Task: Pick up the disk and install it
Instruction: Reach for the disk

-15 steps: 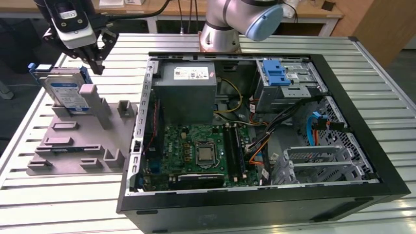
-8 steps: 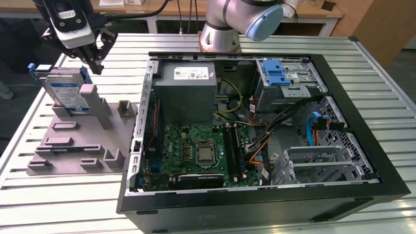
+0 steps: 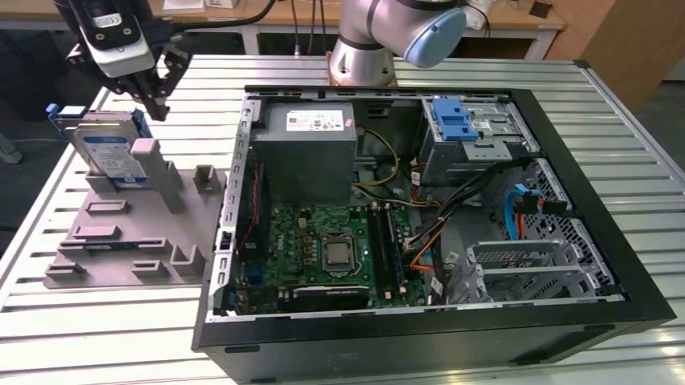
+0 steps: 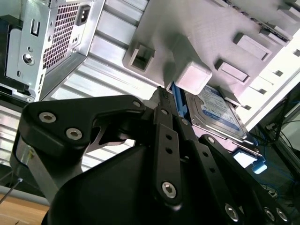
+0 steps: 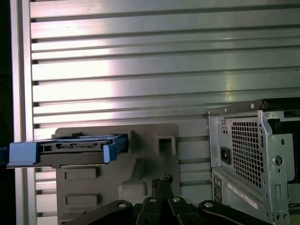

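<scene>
The disk (image 3: 111, 154) stands on edge in a grey holder (image 3: 118, 233) on the table, at the exterior view's left of the open computer case (image 3: 599, 241). Its blue-and-white label faces the camera and blue rails run along its edges. My gripper (image 3: 157, 106) hangs just above the disk's upper corner, toward the case, without touching it. In both wrist views the fingertips meet with nothing between them, so the gripper (image 5: 162, 179) is shut and empty. The disk (image 5: 70, 149) shows edge-on in the first wrist view, and the disk (image 4: 216, 111) lies beyond the gripper (image 4: 161, 92) in the second.
The case holds a grey power supply (image 3: 310, 138), a motherboard (image 3: 332, 249) and a drive bay with a blue latch (image 3: 454, 120). The holder's upright posts (image 3: 150, 164) stand beside the disk. The slatted table (image 3: 96, 321) reaches a silver edge at the exterior view's left.
</scene>
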Robot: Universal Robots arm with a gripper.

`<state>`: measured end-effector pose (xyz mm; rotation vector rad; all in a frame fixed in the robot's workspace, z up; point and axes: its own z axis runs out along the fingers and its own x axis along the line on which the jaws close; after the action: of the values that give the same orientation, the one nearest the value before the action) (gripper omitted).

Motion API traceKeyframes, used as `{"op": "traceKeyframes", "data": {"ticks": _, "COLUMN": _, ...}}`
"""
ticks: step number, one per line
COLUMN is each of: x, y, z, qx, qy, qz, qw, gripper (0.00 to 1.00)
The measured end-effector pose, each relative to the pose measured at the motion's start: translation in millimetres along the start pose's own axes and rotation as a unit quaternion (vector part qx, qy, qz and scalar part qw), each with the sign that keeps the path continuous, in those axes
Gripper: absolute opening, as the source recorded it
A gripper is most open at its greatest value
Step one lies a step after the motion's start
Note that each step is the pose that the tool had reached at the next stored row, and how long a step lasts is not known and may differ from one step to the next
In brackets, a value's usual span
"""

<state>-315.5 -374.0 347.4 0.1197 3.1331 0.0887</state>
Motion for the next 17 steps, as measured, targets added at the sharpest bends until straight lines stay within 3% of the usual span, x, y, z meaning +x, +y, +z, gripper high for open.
{"op": "traceKeyframes", "data": {"ticks": 17, "x": 3.6, "y": -0.3, "z": 0.0, "qx": 0.0000, "qy": 0.0000, "qz": 0.000, "qw": 1.0000, "gripper": 0.11}}
